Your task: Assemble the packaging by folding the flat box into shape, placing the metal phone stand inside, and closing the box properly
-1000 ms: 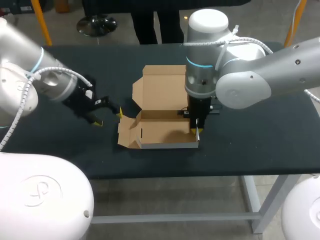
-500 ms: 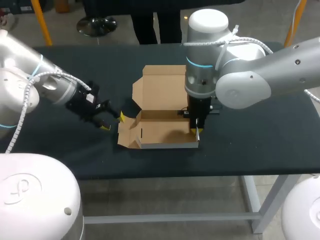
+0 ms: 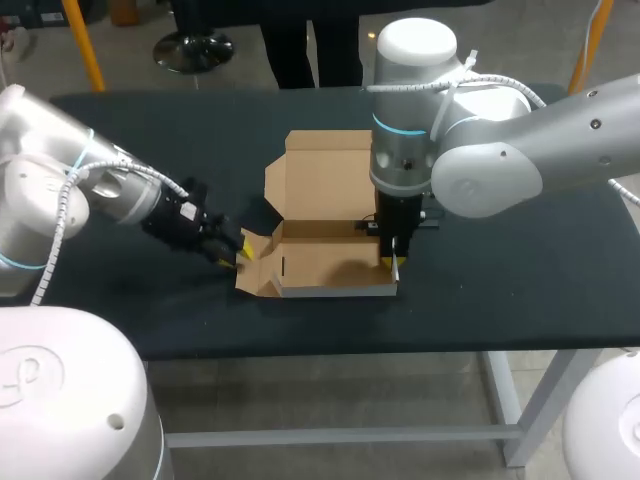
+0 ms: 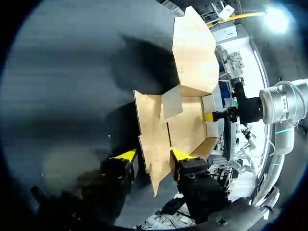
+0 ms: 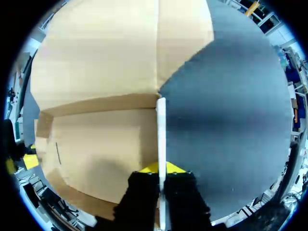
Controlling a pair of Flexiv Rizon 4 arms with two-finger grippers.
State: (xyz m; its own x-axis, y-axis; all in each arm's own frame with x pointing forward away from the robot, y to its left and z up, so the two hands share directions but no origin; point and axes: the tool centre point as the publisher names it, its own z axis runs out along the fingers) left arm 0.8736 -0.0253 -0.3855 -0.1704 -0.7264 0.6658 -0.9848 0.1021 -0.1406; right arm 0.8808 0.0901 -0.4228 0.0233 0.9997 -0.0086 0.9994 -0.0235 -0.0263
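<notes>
The fingers of the right gripper are pressed together on the thin upright edge of the box's right side wall, pinching it from both faces and holding it vertical. The fingers of the left gripper are spread. The left flap lies between the two yellow tips, but neither tip clearly presses on it.

The cardboard box sits near the middle of the desk. Its tray is half formed: the back wall is up, the lid lies open and flat behind it, and the left flap splays outward and low. The metal phone stand shows in none of the views, so where it is cannot be told.

The step in hand looks like raising the left side of the tray. To do it well, the left fingers should probably take the flap near its fold line rather than at its loose corner, then swing it up about the crease so the card bends where it is scored. The right pinch would best hold firm so the box does not slide across the desk. Closing too far out risks buckling the flap.
</notes>
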